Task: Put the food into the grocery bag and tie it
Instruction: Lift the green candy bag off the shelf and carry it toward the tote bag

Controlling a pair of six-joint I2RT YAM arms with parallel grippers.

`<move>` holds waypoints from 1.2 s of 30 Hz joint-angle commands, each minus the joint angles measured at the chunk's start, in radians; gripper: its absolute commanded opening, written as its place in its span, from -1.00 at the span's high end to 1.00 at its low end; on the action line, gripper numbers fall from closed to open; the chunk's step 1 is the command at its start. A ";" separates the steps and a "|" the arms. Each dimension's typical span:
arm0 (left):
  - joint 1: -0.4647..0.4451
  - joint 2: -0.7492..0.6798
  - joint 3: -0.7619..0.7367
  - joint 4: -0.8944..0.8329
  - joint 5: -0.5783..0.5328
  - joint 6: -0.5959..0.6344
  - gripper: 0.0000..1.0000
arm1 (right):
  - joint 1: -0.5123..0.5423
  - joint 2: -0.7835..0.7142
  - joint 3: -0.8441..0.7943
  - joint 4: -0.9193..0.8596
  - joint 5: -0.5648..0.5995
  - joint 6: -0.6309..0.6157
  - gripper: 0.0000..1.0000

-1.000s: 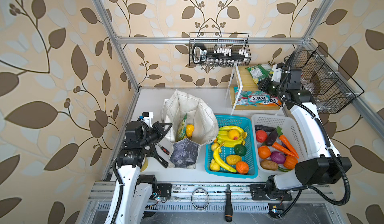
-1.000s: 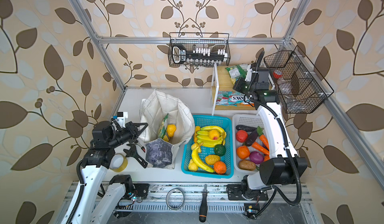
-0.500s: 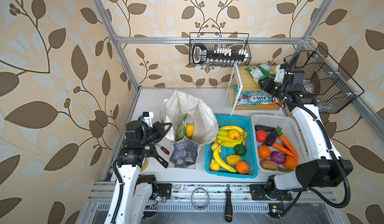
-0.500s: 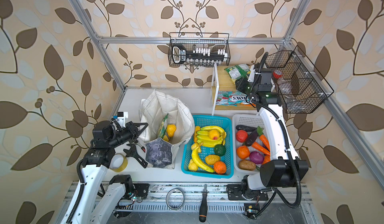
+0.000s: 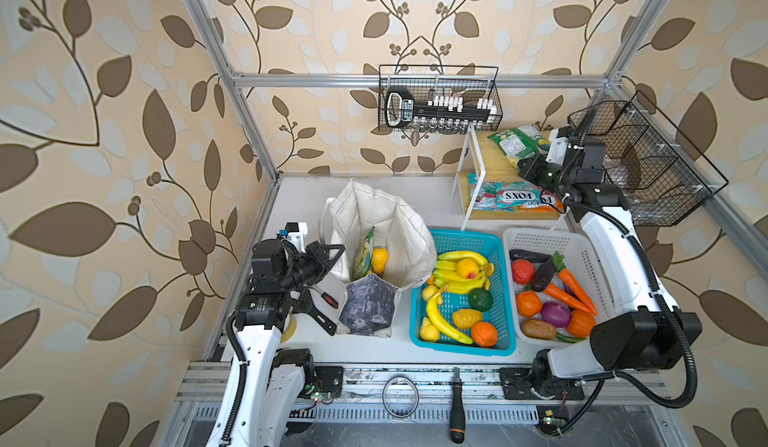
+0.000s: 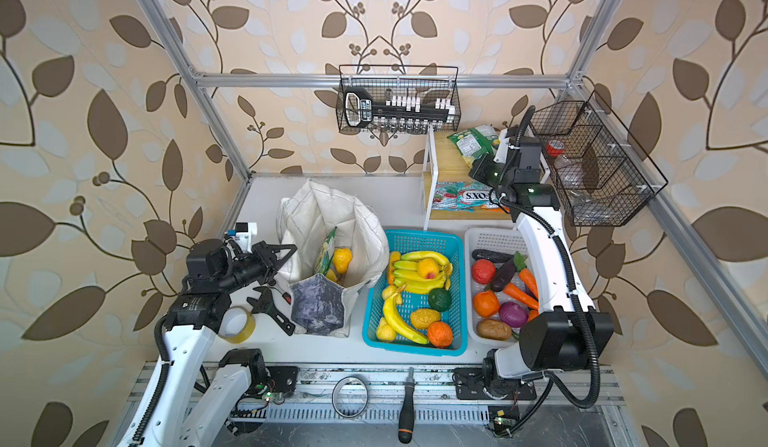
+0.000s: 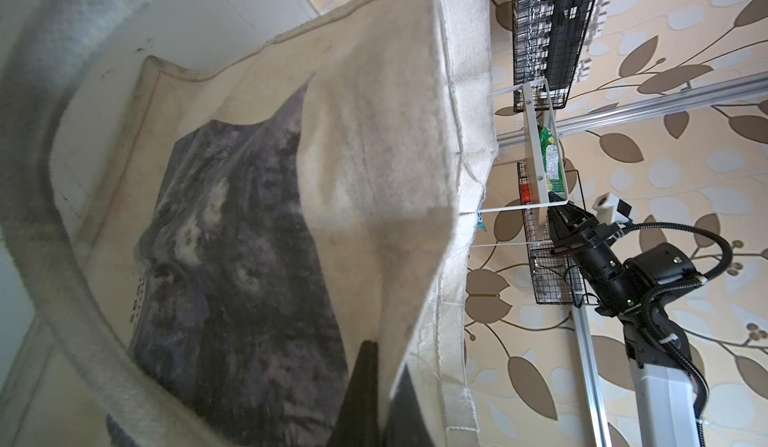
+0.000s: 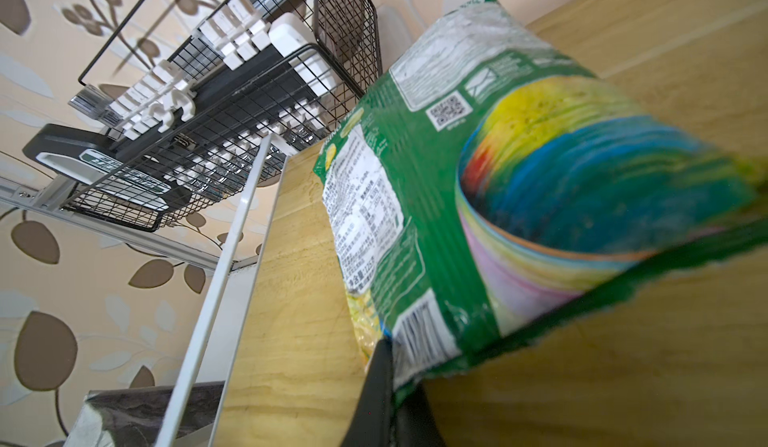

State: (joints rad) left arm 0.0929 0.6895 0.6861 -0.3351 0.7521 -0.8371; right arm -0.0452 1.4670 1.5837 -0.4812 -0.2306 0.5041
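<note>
The off-white grocery bag stands open at the table's left. My left gripper is shut on its left rim. Inside the bag stand a green-and-yellow snack packet and a yellow fruit. A second green snack packet lies on the wooden shelf's top board. My right gripper is shut on its crimped edge. A toy carrot lies in the white basket.
A blue basket of fruit and a white basket of vegetables sit right of the bag. FOX'S packets lie on the lower shelf. Wire baskets hang on the back wall and at the right. A tape roll and a wrench lie by the left arm.
My right gripper has edged along the top shelf to the green packet, opened briefly and shut on its edge. The left arm and the bag have not moved.
</note>
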 commanded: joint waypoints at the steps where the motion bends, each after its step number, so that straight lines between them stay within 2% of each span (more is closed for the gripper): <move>1: 0.005 0.002 0.042 0.050 0.021 0.023 1.00 | -0.007 -0.067 0.005 0.003 -0.011 -0.011 1.00; 7: 0.005 0.016 0.046 0.068 0.024 0.015 1.00 | 0.001 -0.124 0.031 0.065 -0.065 0.017 1.00; 17: 0.004 0.021 0.042 0.064 0.033 0.018 1.00 | 0.107 -0.214 0.107 0.032 -0.035 0.000 1.00; 23: 0.005 0.014 0.089 -0.023 -0.013 0.094 1.00 | 0.256 -0.310 0.101 0.063 0.070 -0.015 1.00; 29: 0.004 0.036 0.075 0.021 0.018 0.049 1.00 | 0.397 -0.353 0.100 0.026 0.123 -0.042 1.00; 36: 0.004 0.041 0.090 0.004 0.010 0.054 1.00 | 0.596 -0.362 0.069 -0.002 0.177 -0.072 1.00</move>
State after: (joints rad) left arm 0.0929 0.7300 0.7265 -0.3706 0.7513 -0.7891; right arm 0.5022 1.1088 1.6562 -0.4915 -0.0994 0.4648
